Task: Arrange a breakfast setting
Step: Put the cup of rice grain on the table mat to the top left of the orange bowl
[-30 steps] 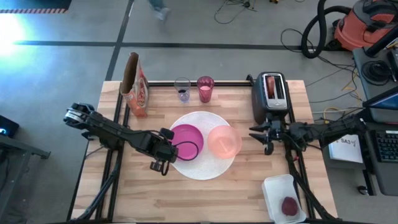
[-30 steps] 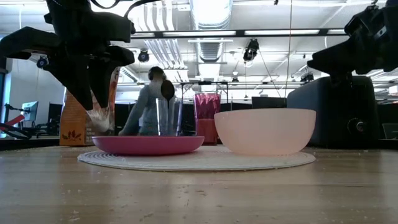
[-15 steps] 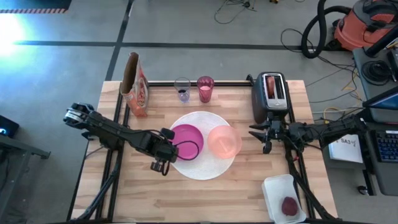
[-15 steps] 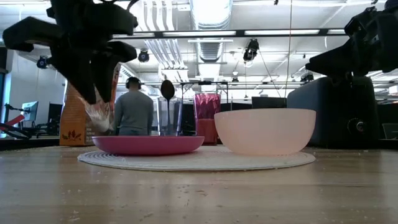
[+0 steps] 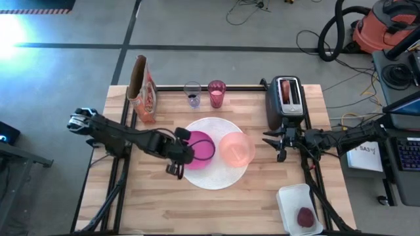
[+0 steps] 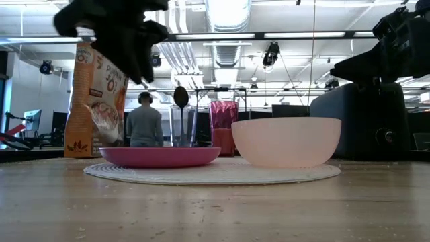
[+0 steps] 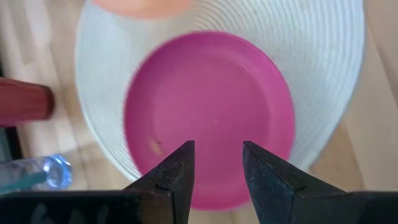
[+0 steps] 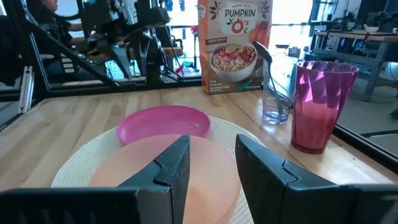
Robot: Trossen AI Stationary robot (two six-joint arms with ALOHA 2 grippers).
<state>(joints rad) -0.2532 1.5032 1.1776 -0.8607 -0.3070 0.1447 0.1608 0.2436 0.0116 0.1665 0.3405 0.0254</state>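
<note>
big white round disc (image 5: 213,172) sits mid-frame in high view, magenta plate (image 5: 199,147) on its left half, translucent pink bowl (image 5: 236,149) on its right, rims close. left gripper (image 7: 216,174) hangs over the plate's near rim, jaws parted, empty. right gripper (image 8: 210,163) waits right of the bowl, parted, empty too. my worry: a skewed descent catches the rim, tips plate into bowl or drags the disc.
</note>
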